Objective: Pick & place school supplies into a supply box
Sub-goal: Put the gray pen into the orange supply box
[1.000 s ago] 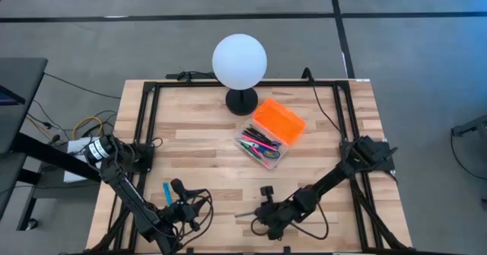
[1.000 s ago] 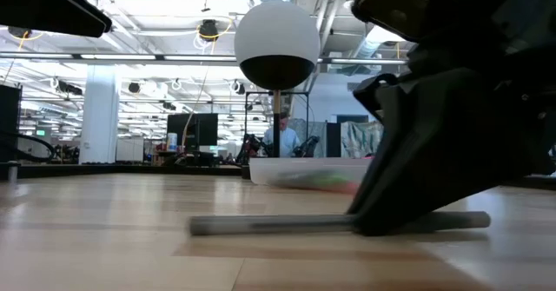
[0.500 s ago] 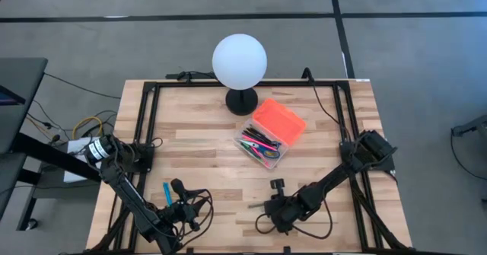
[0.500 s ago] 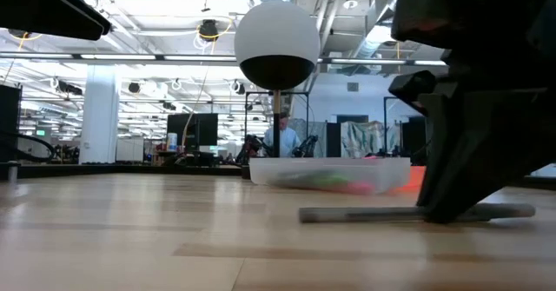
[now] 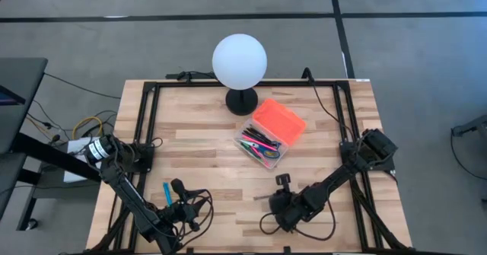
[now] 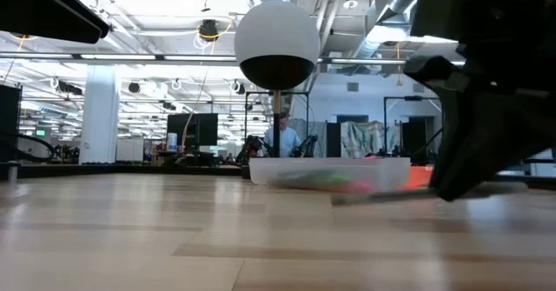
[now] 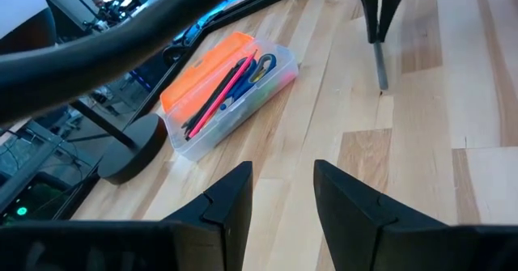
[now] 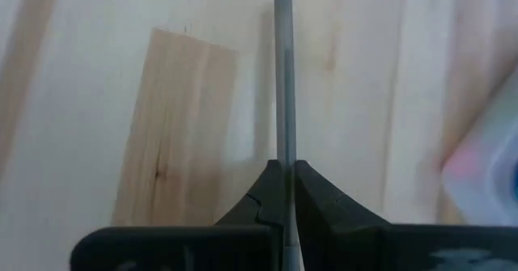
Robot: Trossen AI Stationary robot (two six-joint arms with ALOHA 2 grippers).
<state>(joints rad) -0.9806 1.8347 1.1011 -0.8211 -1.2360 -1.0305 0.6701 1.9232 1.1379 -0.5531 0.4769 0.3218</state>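
The supply box [image 5: 270,133] sits near the table's middle, its orange lid [image 5: 279,120] open beside the clear body, which holds several coloured pens [image 5: 261,146]; it also shows in the left wrist view [image 7: 227,93]. My right gripper [image 5: 280,198] is near the table's near edge, shut on a thin grey pen [image 5: 262,197]. That pen also shows in the low view [image 6: 382,195] and in the left wrist view [image 7: 379,65]. My left gripper [image 5: 176,188] waits open at the near left, beside a blue marker [image 5: 167,193] lying on the table. My right gripper pinches the grey pen's shaft [image 8: 284,154] between its two fingers [image 8: 267,192], slanting down from above. The long free part points toward the table's left. The pen is off the wood and tilted, its free end [image 6: 337,201] lower.
A white globe lamp [image 5: 240,61] on a black base [image 5: 242,100] stands behind the box at the far edge. Black frame rails [image 5: 148,110] run along the table's sides. Bare wood lies between my right gripper and the box.
My right gripper has carried the grey pen from the near edge toward the right and far side, closer to the box. The pen lay flat on the table a second ago; now it is raised and tilted, its free end lower.
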